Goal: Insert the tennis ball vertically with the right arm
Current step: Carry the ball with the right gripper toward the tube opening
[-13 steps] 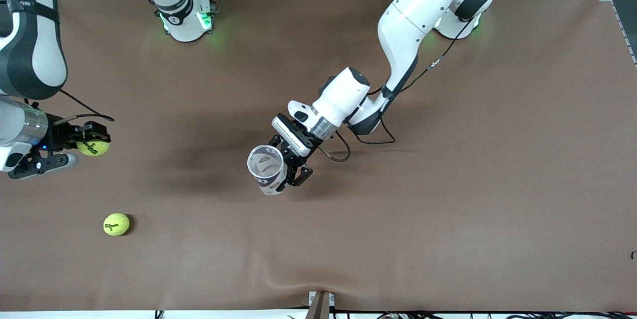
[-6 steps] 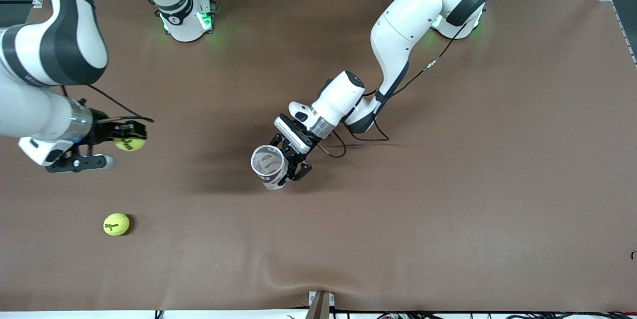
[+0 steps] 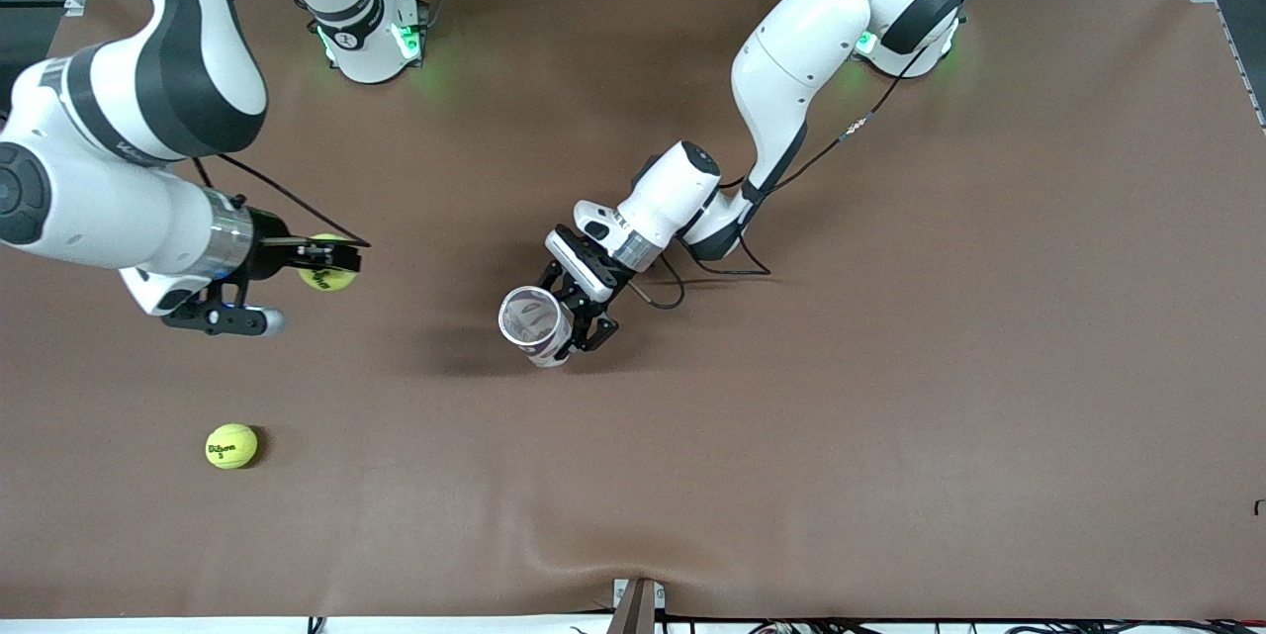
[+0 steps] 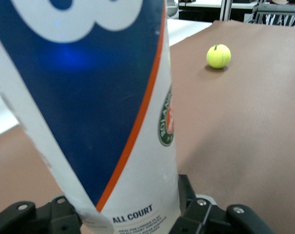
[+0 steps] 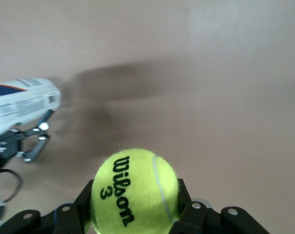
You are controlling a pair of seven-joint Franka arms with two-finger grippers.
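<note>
My right claw (image 3: 331, 263), mid-left of the frame, is clamped on the Wilson tennis ball (image 3: 328, 275); my left claw (image 3: 579, 325) grips the upright tennis-ball can (image 3: 529, 322) at centre. Misaligned, the ball would clip the rim.

Right end effector (image 3: 331, 263) clamped, wrist pointing down above table; left end effector (image 3: 574, 322) clamped, angled down mid-table.

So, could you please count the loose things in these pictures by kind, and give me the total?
Tennis balls: 2, one held in the right gripper as the held ball, one lying ball on the table nearer the front camera.
Ball cans: 1, the can clamped in the left gripper, mouth upward.
Total: 3
</note>
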